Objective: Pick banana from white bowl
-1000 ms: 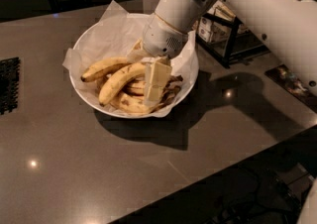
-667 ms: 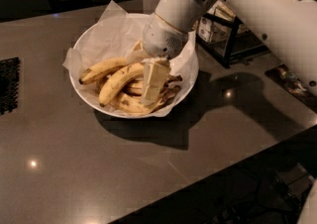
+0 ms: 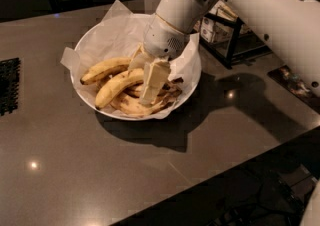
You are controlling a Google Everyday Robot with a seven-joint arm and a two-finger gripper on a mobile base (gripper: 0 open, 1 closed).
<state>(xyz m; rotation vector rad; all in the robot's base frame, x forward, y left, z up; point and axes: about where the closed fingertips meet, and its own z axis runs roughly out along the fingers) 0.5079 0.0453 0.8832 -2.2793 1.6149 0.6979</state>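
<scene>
The white bowl (image 3: 90,45), lined with crumpled white paper, stands on the dark table left of centre. The banana (image 3: 117,86), thick and mostly clean yellow, lies in the bowl's front left. A slimmer yellow banana (image 3: 105,68) lies just behind it. Brown-spotted bananas (image 3: 137,106) lie at the front under the gripper. My gripper (image 3: 145,88) reaches down from the upper right into the bowl. Its tip is at the right end of the banana, among the spotted ones. The white wrist (image 3: 167,25) hides the bowl's back right part.
A black wire rack (image 3: 227,40) with boxes stands behind the bowl to the right. A black grille (image 3: 9,85) lies at the left edge. The table's front edge (image 3: 215,180) runs diagonally at lower right. My arm (image 3: 270,15) spans the upper right.
</scene>
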